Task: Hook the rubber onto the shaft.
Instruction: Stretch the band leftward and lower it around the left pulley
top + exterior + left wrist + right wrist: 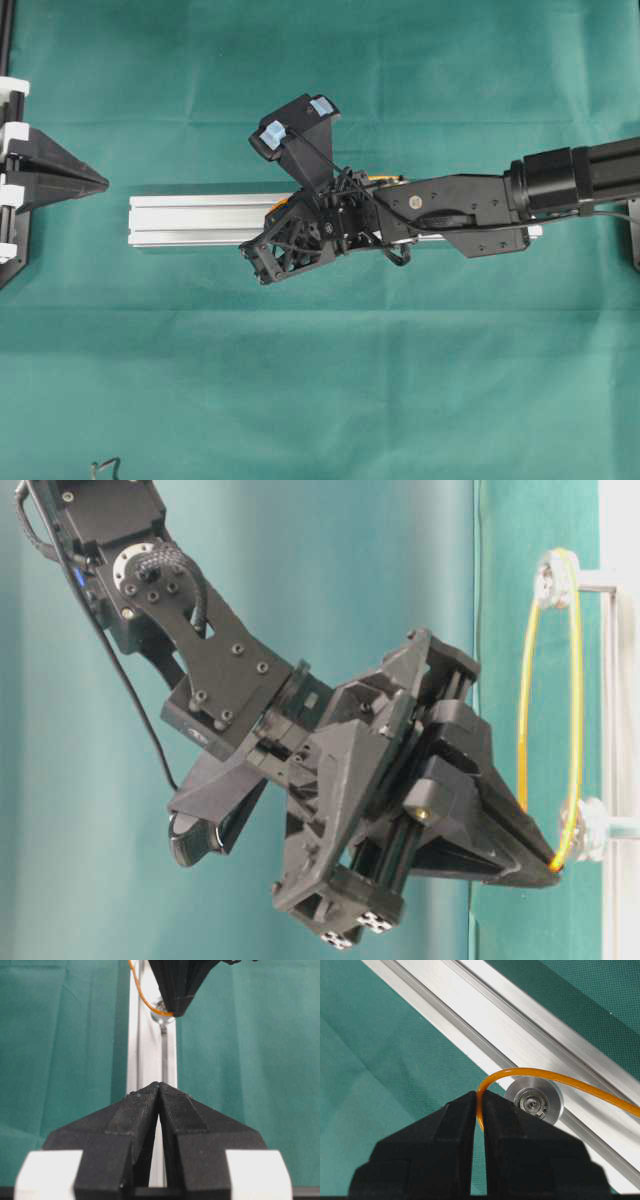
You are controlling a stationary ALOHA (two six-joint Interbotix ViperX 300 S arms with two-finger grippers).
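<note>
The orange rubber band (560, 1078) is pinched between my right gripper's (479, 1097) shut jaws. It curves over the top rim of a silver pulley on a shaft (534, 1101) on the aluminium rail (520, 1025). I cannot tell whether it sits in the groove. In the table-level view the band (578, 700) loops round a far pulley (553, 575) and runs to the right gripper's tip (553, 868) beside the near pulley (590, 830). My left gripper (159, 1085) is shut and empty, off the rail's left end (100, 183), in line with it.
The rail (200, 220) lies across the middle of the green cloth, with my right arm (470, 200) above its right half. A small dark wire scrap (105, 465) lies at the bottom left. Black frame parts stand at the left edge (10, 60).
</note>
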